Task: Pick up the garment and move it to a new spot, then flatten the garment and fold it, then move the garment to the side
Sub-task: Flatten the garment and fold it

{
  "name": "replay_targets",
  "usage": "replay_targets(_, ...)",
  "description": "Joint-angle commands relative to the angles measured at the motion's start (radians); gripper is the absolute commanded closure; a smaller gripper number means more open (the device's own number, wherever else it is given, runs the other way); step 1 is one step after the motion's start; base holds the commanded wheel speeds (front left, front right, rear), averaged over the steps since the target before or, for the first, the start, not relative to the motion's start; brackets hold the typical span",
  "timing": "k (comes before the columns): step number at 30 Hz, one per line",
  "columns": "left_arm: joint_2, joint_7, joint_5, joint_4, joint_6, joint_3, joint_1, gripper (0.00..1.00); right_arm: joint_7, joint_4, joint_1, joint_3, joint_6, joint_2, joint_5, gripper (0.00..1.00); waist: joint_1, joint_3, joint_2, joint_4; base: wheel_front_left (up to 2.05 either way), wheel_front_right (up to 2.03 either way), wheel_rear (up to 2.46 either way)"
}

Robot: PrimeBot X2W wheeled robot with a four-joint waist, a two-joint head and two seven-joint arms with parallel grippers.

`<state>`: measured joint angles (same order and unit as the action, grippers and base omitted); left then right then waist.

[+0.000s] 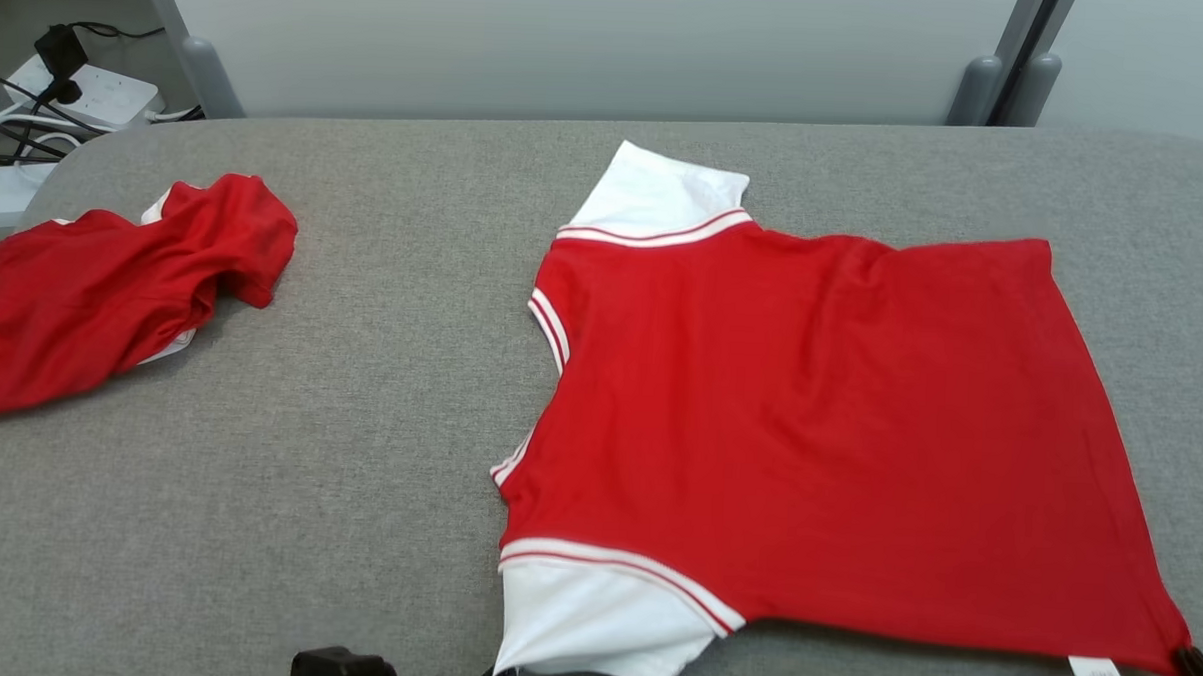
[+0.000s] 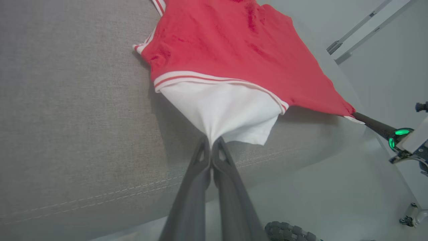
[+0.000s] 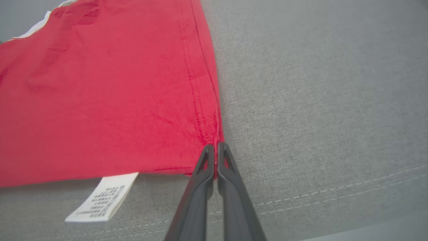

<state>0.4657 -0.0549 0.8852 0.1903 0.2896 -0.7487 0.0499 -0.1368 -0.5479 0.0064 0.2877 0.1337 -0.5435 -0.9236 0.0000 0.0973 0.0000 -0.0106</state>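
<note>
Of the shirt (image 1: 809,405), the white sleeve (image 2: 227,110) is clamped in the left gripper (image 2: 211,140), and the hem corner (image 3: 210,132) in the right gripper (image 3: 216,146).

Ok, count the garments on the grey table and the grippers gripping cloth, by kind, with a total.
Garments: 2 (flat garment, crumpled garment)
Grippers: 2 (left gripper shut on the flat garment's white sleeve, right gripper shut on its red hem corner)
Total: 4
</note>
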Motion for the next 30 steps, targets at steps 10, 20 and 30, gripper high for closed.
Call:
replay_targets(10,0.032,-0.008,0.103,0.15,0.025,0.093,0.042,1.0,0.08,0.15,0.127,-0.18,-0.003,-0.024,0.066,1.0,0.0,-0.005,0.0,0.003,0.0,0.0,0.0)
replay_targets(20,-0.072,-0.008,0.118,-0.008,-0.066,0.085,-0.135,1.0,0.198,0.097,-0.017,-0.306,-0.003,0.103,0.208,1.0,0.0,0.007,0.0,0.003,0.0,0.0,0.0)
replay_targets(30,-0.153,0.014,0.087,-0.216,-0.136,0.091,-0.344,1.0,0.229,0.013,-0.246,-0.336,-0.003,0.152,0.342,1.0,0.0,0.084,0.0,0.005,0.0,0.0,0.0)
